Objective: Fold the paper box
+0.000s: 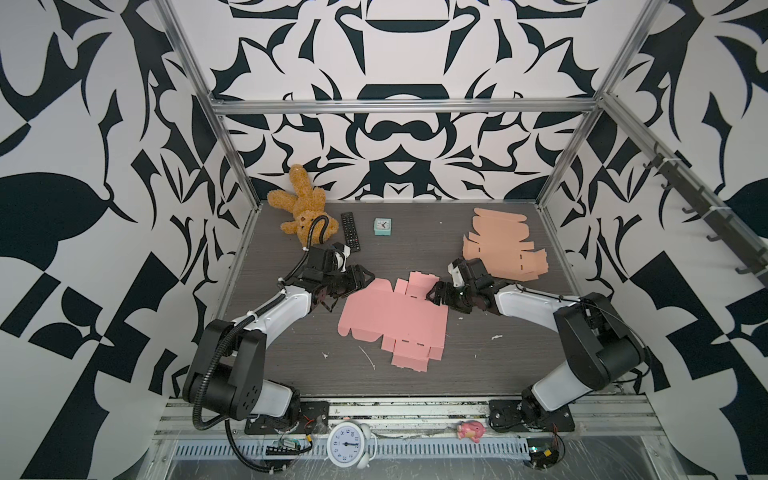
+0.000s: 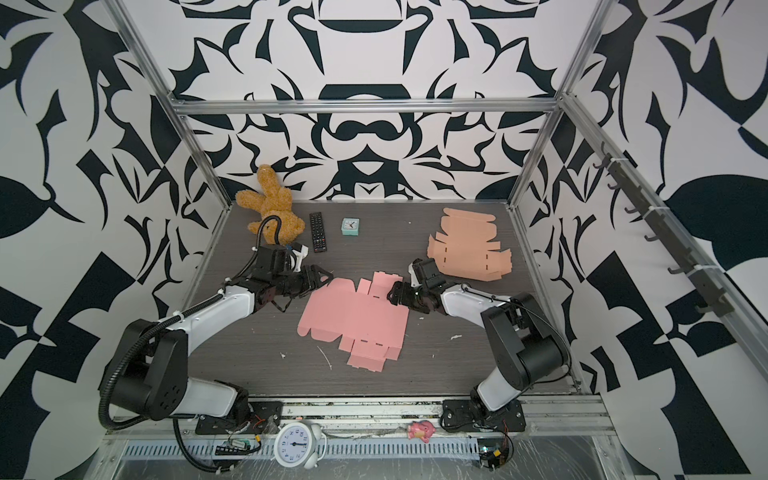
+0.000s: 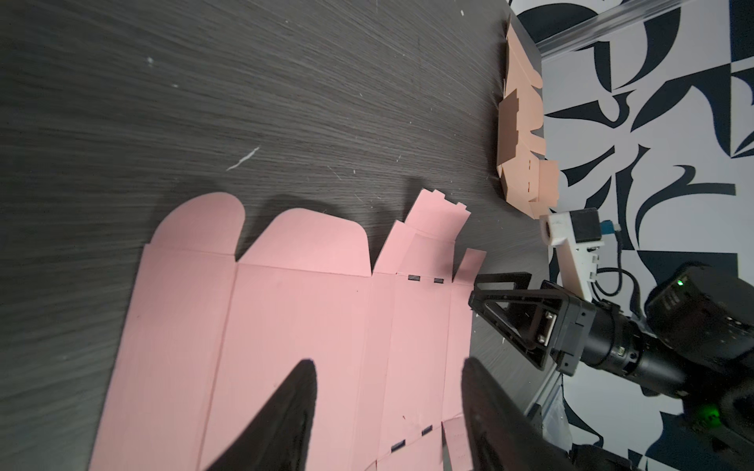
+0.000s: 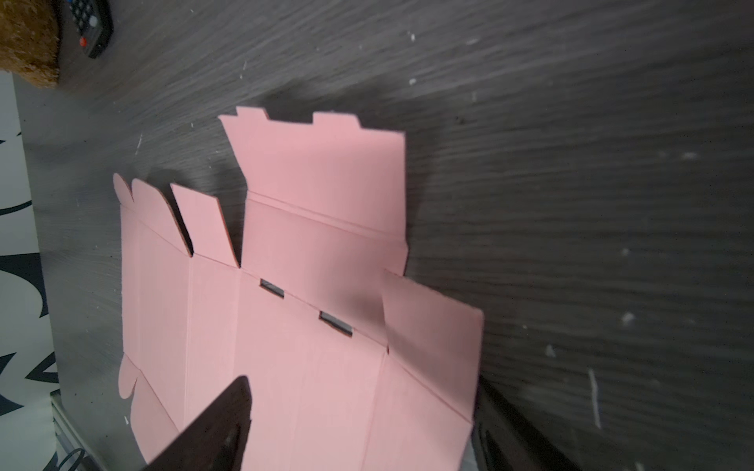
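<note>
Status: the pink box blank (image 1: 395, 316) lies unfolded in the middle of the table (image 1: 415, 257), between the two arms. Crease lines and slots show in both wrist views. A few flaps on the far edge lift slightly off the surface. No wall stands and no tab is tucked. Judgement: folding is at its very start, and all walls, side flaps and the lid remain to be done.

Left gripper (image 1: 347, 291): jaws moderately apart above the left edge of the blank, nothing clamped between them.
Right gripper (image 1: 434, 294): jaws wide, at the right far corner of the blank near the slotted flap, holding nothing.

Count:
- box blanks: two; the pink one and a peach blank (image 1: 503, 245) at the far right, well apart, also unfolded
- grippers: two
- clocks: two; small teal clock (image 1: 382, 227), white alarm clock (image 1: 347, 444) on the front rail
- remote (image 1: 350, 231): one
- plush rabbit (image 1: 299, 203): one
- pink toy (image 1: 471, 430): one
</note>
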Controlling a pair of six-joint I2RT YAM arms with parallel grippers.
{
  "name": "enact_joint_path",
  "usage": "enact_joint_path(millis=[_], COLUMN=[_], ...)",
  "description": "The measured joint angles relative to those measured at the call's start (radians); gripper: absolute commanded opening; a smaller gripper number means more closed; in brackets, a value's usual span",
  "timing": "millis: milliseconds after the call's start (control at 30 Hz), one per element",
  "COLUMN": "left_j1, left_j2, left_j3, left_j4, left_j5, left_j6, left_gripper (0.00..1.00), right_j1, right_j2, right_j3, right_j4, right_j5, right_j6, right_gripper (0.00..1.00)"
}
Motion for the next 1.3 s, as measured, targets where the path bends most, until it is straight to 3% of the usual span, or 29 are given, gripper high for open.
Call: enact_joint_path(millis=[400, 700, 1100, 1300], left_j1=[0.029, 0.029, 0.005, -0.003], left_j2=[-0.018, -0.035, -0.035, -0.047], left_j3=[-0.049, -0.072, -0.122, -0.143], left_j4=[-0.019, -0.035, -0.012, -0.011], left_j5=[-0.003, 0.005, 0.048, 0.054], left_j6=[0.042, 0.090, 0.104, 0.107], left_gripper=[0.61, 0.62, 0.61, 0.54], right_j1=[0.021, 0.021, 0.023, 0.027], right_j2=[0.022, -0.150, -0.240, -0.236], right_j3=[0.040, -0.028, -0.099, -0.102], right_j4=[-0.029, -0.127, -0.194, -0.180], right_j5=[0.001, 0.052, 0.040, 0.001], right_j6=[-0.005, -0.003, 0.042, 0.080], right_gripper=[0.88, 0.94, 0.90, 0.87])
